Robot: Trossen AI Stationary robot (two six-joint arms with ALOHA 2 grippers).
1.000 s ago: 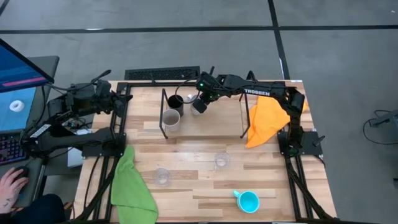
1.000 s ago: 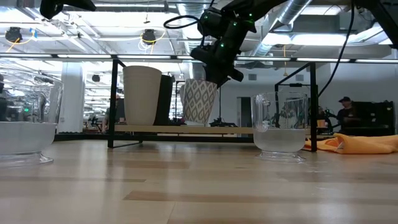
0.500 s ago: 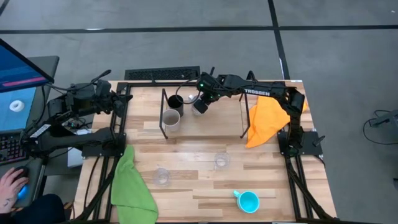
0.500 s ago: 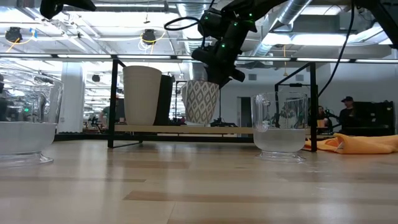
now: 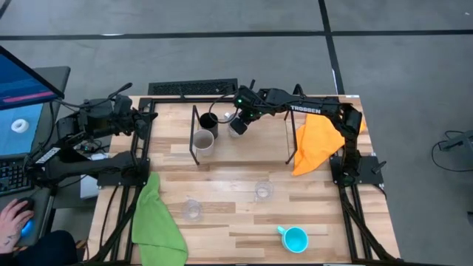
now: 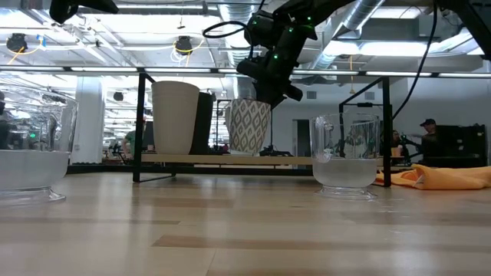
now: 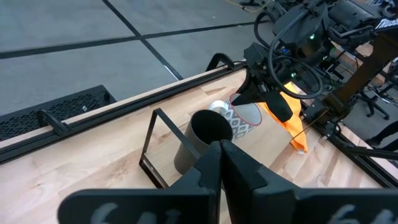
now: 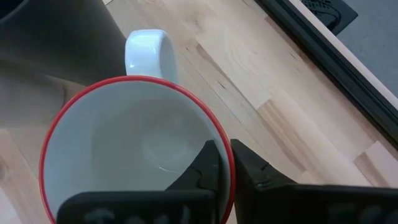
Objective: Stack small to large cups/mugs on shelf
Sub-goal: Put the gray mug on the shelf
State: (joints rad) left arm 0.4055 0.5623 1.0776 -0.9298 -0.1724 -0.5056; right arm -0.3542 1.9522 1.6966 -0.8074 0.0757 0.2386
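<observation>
My right gripper (image 5: pixel 236 125) is over the shelf (image 5: pixel 260 140), shut on the rim of a white mug (image 6: pixel 249 126) that has a grey diamond pattern and a red rim. A black mug (image 5: pixel 209 120) and a grey-beige mug (image 5: pixel 203 140) stand on the shelf board just left of it. Two clear glass cups (image 5: pixel 263 191) (image 5: pixel 193 210) and a light blue mug (image 5: pixel 294 239) stand on the table nearer the front. My left gripper (image 7: pixel 221 168) is shut and empty at the table's far left edge. My right gripper pinches the white mug's red rim (image 8: pixel 219 142), one finger inside the mug and one outside, about a quarter of the way round from the handle (image 8: pixel 148 48). The fingers come from above, slanting down. The mug stands upright, its base (image 6: pixel 249 152) at the shelf board; whether it rests there I cannot tell.
An orange cloth (image 5: pixel 318 144) lies beside the shelf's right end. A green cloth (image 5: pixel 155 222) lies at the table's near left. A keyboard (image 5: pixel 192 89) lies behind the table. A person's hand (image 5: pixel 13 222) is at the left, off the table.
My right gripper has tipped the white mug from slightly tilted to upright and shifted it a little along the shelf, away from the black mug, keeping its hold on the rim.
</observation>
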